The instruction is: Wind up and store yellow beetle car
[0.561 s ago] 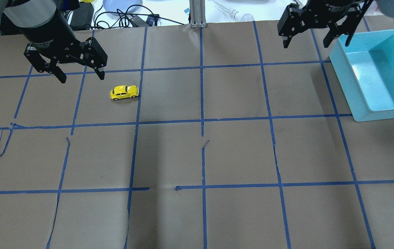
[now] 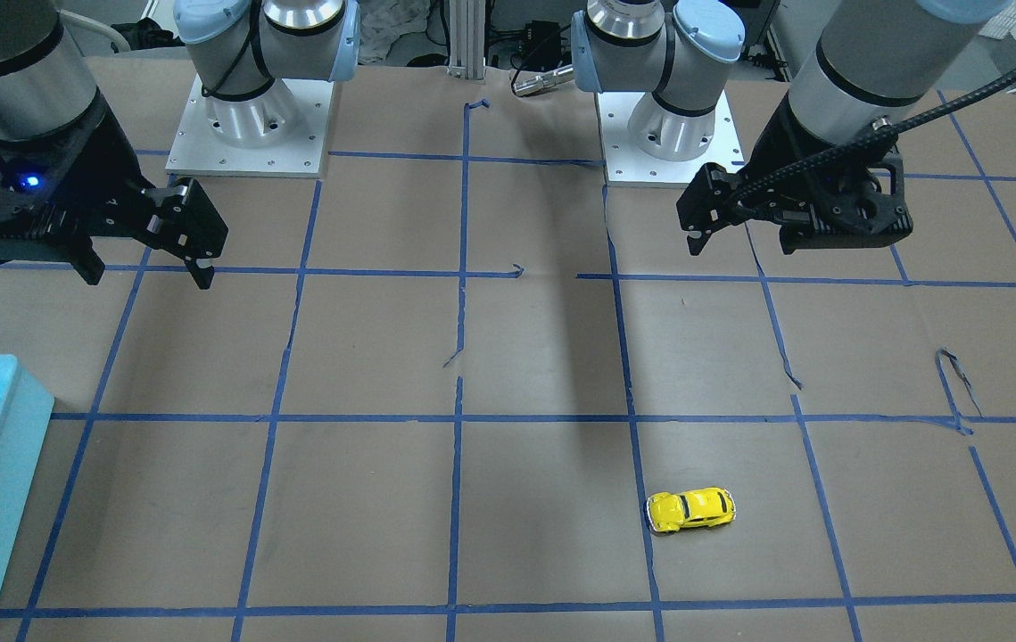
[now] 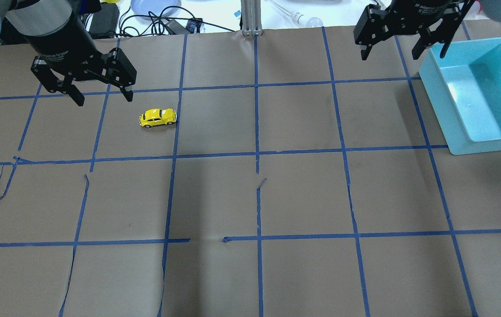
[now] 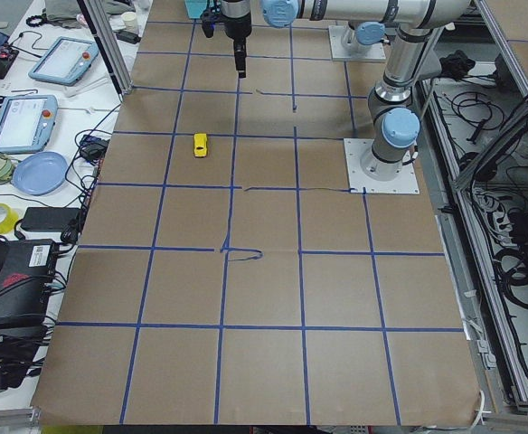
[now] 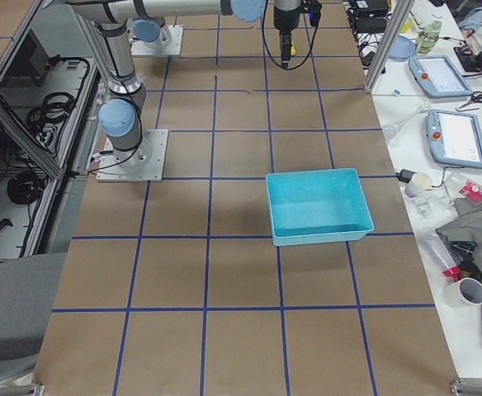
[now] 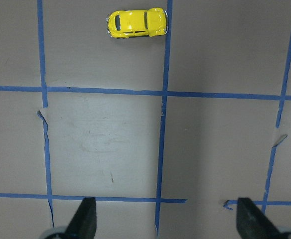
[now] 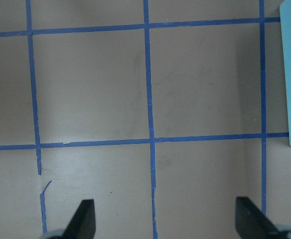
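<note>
the yellow beetle car (image 3: 158,117) stands free on the surface (image 3: 298,198) near the left gripper (image 3: 103,100), its fingers (image 3: 75,95) wide, likely to take it — the right gripper (image 3: 391,55), also wide, hangs by the blue bin (image 3: 441,119).

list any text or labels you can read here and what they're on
"2F Adaptive": on the body of the right gripper, cut off at the picture's top edge.
"Adaptive Gripper": on the body of the left gripper, faint.
Finer print beneath it: too small to read.
Toy car and blue bin: no text visible.
</note>
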Motion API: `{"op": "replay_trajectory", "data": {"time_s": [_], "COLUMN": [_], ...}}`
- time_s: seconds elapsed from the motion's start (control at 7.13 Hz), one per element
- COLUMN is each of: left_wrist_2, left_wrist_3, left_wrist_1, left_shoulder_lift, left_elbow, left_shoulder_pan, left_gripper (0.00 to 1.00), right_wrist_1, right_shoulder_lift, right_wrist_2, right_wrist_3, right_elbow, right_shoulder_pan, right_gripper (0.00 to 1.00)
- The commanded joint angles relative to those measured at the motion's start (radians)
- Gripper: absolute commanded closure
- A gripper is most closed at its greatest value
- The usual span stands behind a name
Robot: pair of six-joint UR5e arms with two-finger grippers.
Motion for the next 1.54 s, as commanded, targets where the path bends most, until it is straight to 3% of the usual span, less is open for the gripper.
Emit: {"op": "replay_trajectory", "data": {"time_s": [0.0, 1.4], "left_wrist_2": [-0.003, 0.000], "left_wrist_3": [-0.005, -0.008], "left_wrist_1": [0.000, 0.006], "left_shoulder_lift": [0.000, -0.002], "left_elbow": [-0.010, -0.016], "left_shoulder_pan": [0.000, 0.002], "left_gripper": [0.00, 0.00], "right_wrist_1": [-0.010, 0.006], "right_shoulder_lift": [0.000, 0.010], "right_wrist_2": [0.001, -0.005], "right_wrist_3": [0.001, 0.001], "right_elbow": [0.010, 0.011], "right_shoulder_pan": [0.002, 0.003], "right_gripper": [0.00, 0.00]}}
